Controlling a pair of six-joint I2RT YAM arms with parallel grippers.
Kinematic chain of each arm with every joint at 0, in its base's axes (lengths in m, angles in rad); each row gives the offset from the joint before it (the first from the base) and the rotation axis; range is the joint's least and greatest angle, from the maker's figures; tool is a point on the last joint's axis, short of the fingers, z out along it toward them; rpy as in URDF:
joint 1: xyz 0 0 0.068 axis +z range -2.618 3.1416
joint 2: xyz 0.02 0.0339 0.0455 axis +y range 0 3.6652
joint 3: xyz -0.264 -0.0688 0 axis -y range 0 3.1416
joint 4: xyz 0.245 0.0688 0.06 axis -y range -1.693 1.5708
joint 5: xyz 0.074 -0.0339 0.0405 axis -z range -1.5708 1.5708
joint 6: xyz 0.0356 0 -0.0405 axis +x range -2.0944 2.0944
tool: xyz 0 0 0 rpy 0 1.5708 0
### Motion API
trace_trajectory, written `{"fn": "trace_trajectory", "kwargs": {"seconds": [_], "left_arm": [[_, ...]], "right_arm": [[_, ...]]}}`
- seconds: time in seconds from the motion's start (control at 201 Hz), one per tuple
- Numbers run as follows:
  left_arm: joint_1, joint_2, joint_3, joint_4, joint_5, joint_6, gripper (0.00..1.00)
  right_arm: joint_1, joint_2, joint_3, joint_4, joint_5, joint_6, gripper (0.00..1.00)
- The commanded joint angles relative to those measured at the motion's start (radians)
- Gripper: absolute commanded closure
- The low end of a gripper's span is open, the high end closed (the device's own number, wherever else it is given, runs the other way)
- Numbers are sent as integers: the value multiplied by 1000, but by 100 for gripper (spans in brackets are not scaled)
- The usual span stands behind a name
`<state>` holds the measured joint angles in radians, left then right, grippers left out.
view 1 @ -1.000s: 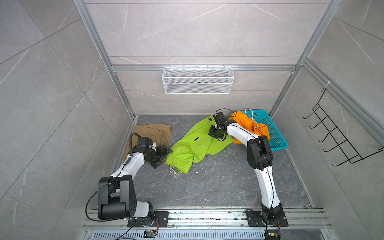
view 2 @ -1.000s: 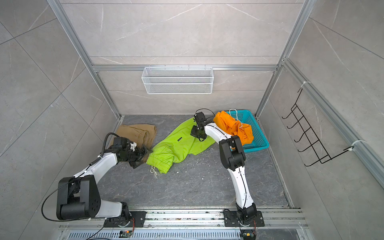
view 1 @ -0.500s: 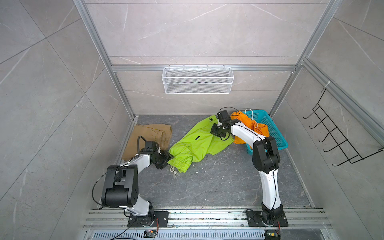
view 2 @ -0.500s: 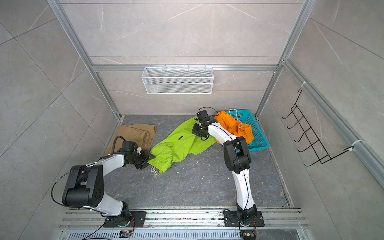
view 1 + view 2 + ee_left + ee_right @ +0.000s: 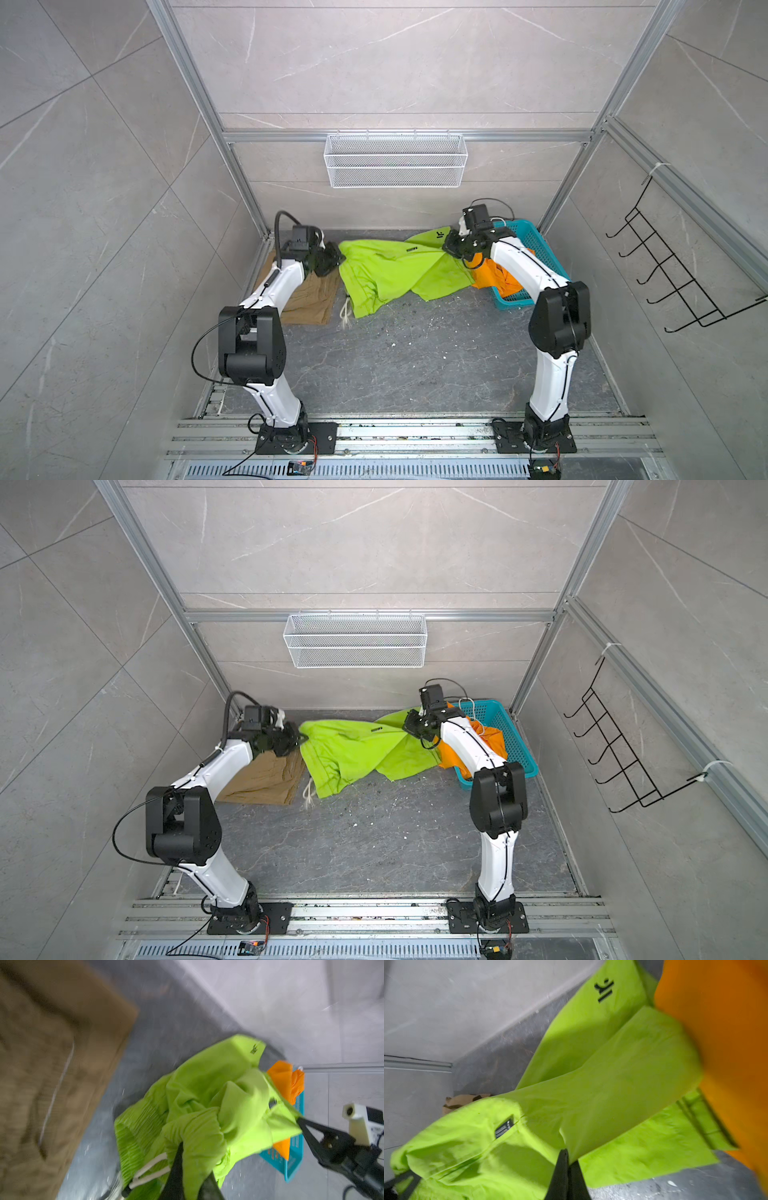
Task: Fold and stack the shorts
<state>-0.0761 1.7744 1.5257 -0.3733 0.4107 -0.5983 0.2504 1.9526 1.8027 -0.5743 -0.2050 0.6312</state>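
Fingers of left gripper and right gripper pinch one lime pair; one khaki, one orange beside.

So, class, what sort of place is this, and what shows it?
Probably a robot test cell mocked up as a washroom: grey tile walls, a white wire basket hung on the back wall, two arms bolted to a floor rail.

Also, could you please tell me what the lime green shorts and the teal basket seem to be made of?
The lime green shorts look like thin, smooth woven synthetic, draping in crisp folds; fibre uncertain. The teal basket looks like rigid moulded plastic with regularly perforated walls.
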Motion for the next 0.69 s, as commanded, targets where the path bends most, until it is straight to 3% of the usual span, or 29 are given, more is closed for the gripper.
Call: {"fn": "trace_trajectory", "kwargs": {"seconds": [0.0, 0.09, 0.194, 0.349, 0.433, 0.478, 0.563, 0.687], "left_arm": [[2, 25, 262, -128, -32, 144, 100], [2, 26, 353, -134, -36, 171, 100], [2, -2, 324, -173, -53, 206, 100], [4, -140, 10, -137, -130, 184, 100], [4, -207, -178, -104, -116, 159, 100], [4, -235, -262, -107, -119, 138, 100], [9, -281, -400, -102, -108, 112, 91], [24, -348, -495, -105, -60, 66, 57]], "right_arm": [[-25, -179, -26, -41, 34, -64, 100], [-30, -269, -141, -55, 60, -97, 100], [-31, -355, -358, -9, 53, -113, 100], [-28, -367, -648, 72, -26, -94, 100], [-26, -370, -763, 118, -49, -86, 97], [-26, -368, -802, 123, -66, -88, 88], [-26, -373, -833, 104, -73, -114, 62], [-27, -420, -812, 36, -32, -159, 23]]}}
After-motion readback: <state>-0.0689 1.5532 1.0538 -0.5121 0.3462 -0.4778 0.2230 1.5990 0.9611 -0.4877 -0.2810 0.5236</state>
